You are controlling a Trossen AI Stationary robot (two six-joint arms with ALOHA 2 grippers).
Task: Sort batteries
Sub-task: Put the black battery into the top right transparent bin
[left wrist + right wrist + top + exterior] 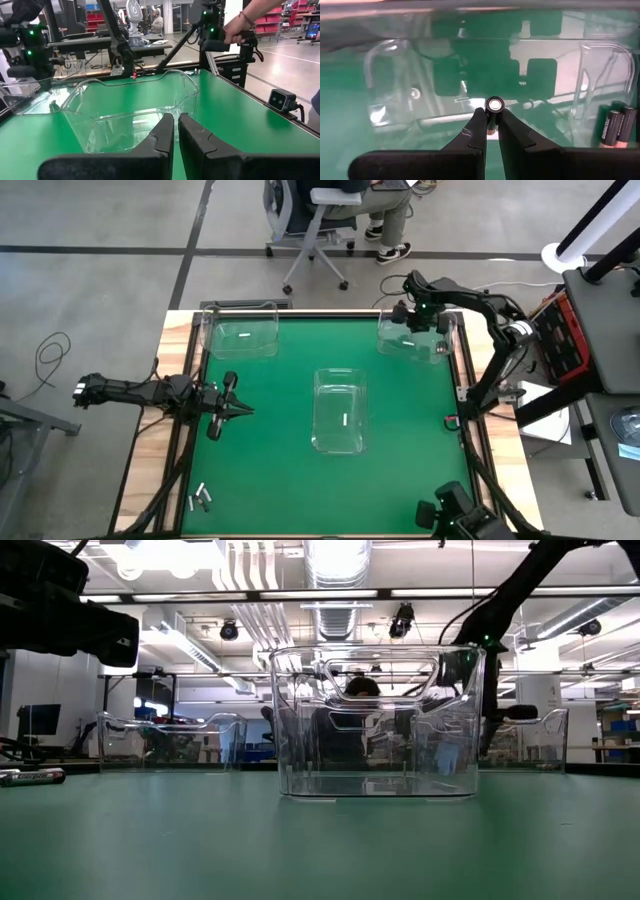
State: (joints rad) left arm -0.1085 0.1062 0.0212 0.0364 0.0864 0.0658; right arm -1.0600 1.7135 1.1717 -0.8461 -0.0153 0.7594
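Three clear bins stand on the green mat: one far left (240, 330), one far right (447, 345), one in the middle (340, 410). My right gripper (418, 320) hangs over the far right bin, shut on a battery (495, 105). Two dark batteries (615, 127) lie on that bin's floor, side by side. The middle bin is empty. A few loose batteries (200, 498) lie on the table's near left part. My left gripper (176, 135) is shut and holds nothing, low over the mat left of the middle bin. My right gripper pinches the battery's sides (494, 114) between its two fingertips. The fingers come from above, pointing down into the far right bin. The battery's round silvery end (495, 104) faces the wrist camera, and the battery is clear of the bin's floor.
A wooden frame (180, 320) borders the mat. A person sits on a chair (320, 220) beyond the far edge. A hand (245, 20) grips a handle past the table's right side. Open mat lies between the bins and toward the near edge.
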